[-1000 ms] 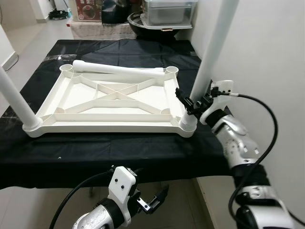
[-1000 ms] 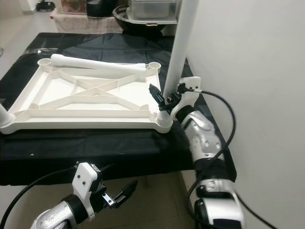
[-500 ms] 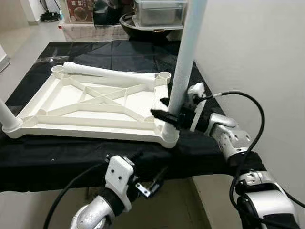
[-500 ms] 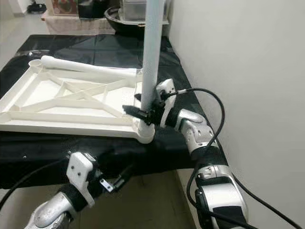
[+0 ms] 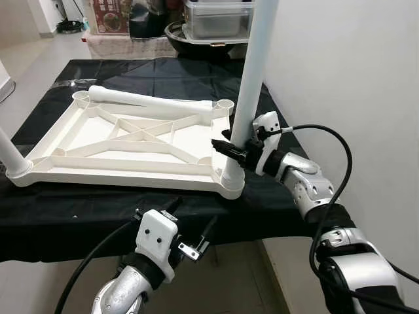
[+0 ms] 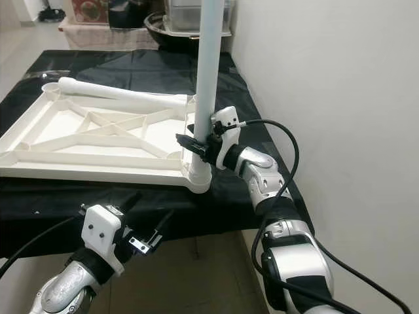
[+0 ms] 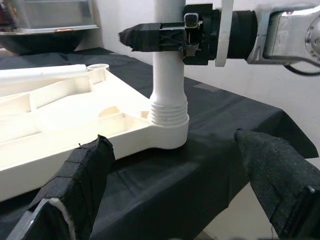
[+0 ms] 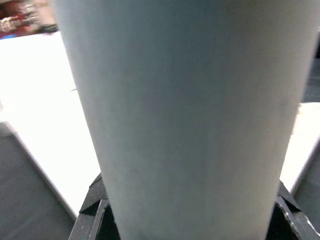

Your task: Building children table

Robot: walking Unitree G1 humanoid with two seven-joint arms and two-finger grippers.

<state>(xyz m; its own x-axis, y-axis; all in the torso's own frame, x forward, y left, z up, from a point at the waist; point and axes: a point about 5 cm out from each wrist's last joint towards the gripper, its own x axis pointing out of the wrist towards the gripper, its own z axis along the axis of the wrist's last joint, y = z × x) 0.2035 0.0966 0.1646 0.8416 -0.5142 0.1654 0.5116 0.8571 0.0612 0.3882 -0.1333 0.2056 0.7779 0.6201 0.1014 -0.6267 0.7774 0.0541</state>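
The right end effector (image 5: 230, 148) has its black fingers clamped around a smooth, round white plastic table leg (image 5: 251, 85), low on its shaft. The leg stands upright in the ribbed corner socket (image 7: 169, 122) of the upturned white plastic tabletop (image 5: 131, 140), at the desk's front right corner. The tabletop's underside is a shallow tray with crossed stiffening ribs; a loose leg (image 5: 154, 101) lies along its far edge, and another leg (image 5: 9, 152) stands at its front left corner. The left end effector (image 7: 175, 190) is held just in front of the desk's front edge, its fabric-padded fingers spread wide. Black cloth (image 5: 163, 72) covers the desk beside a white wall (image 5: 353, 72).
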